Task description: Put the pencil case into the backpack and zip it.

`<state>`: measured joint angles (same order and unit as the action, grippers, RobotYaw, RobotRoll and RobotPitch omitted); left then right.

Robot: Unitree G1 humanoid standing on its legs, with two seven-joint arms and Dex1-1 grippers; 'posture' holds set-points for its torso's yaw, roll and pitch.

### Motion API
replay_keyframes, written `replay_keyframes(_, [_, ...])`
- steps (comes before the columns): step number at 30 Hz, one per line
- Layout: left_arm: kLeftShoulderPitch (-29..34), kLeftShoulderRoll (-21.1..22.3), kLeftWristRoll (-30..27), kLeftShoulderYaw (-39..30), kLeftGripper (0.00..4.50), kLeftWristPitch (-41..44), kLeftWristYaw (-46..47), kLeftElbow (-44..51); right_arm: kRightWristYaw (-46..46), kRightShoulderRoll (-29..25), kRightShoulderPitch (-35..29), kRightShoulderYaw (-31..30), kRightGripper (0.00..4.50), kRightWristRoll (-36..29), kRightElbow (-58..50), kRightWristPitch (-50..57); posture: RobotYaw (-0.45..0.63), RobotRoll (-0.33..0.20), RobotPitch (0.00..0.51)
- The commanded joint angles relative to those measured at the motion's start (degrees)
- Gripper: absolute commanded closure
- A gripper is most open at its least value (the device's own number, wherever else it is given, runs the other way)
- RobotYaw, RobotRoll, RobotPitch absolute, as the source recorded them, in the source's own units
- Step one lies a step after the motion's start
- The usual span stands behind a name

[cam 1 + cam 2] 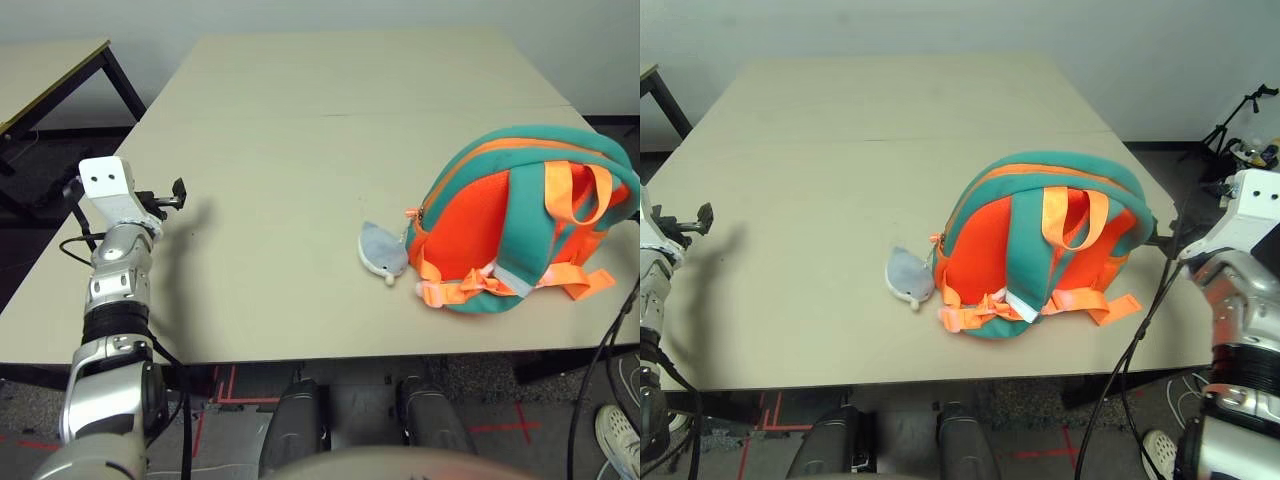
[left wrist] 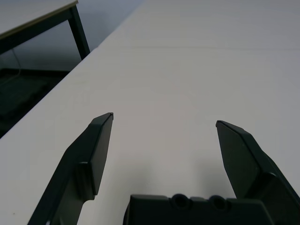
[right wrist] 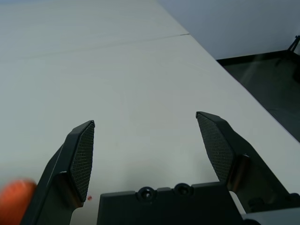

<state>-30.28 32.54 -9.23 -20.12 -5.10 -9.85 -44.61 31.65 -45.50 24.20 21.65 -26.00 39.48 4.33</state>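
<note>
"Orange and teal, that little backpack [image 1: 470, 225]. Where exactly has it ended up?"

"On the pale table [image 1: 290, 150], over toward the robot's right, near the edge closest to the robot. The side with the straps [image 1: 530, 215] faces the robot, and the carry loop [image 1: 1095, 215] is uppermost."

"And the grey-and-white lump next to it?"

"A plush animal [image 1: 383, 252]. It lies on the tabletop just beside the bag, on the robot's left side of it."

"Can you make out whether the zip is done up?"

"I can't tell from here. There's an orange line curving round the top of the bag, but whether it's closed along its length, I couldn't say."

"What about the robot's hands?"

"Left gripper [image 2: 165, 118]: released, its two black fingers spread wide with bare tabletop beyond them. It's above the table, by the left side, well apart from the bag."

"And the other?"

"Right gripper [image 3: 145, 117], same story: spread wide, nothing between the fingers. It's on the far side of the backpack from the plush, and a blurred patch of orange shows beside one finger."

"Somebody's standing close, too."

"Yes, there's a pale shoe [image 1: 618, 440] on the floor by the robot's right, near some dark cables [image 1: 605, 350]."
</note>
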Motion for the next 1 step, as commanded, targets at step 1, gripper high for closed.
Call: replay_keyframes(1, [-0.2, -1.0, 0.2, -0.5, 0.0, -2.7, 1.8, -4.3, 1.8, 2.1, 0.0, -0.1, 0.05, 2.2, 3.5, -4.8, -0.08, 0.0, 0.046])
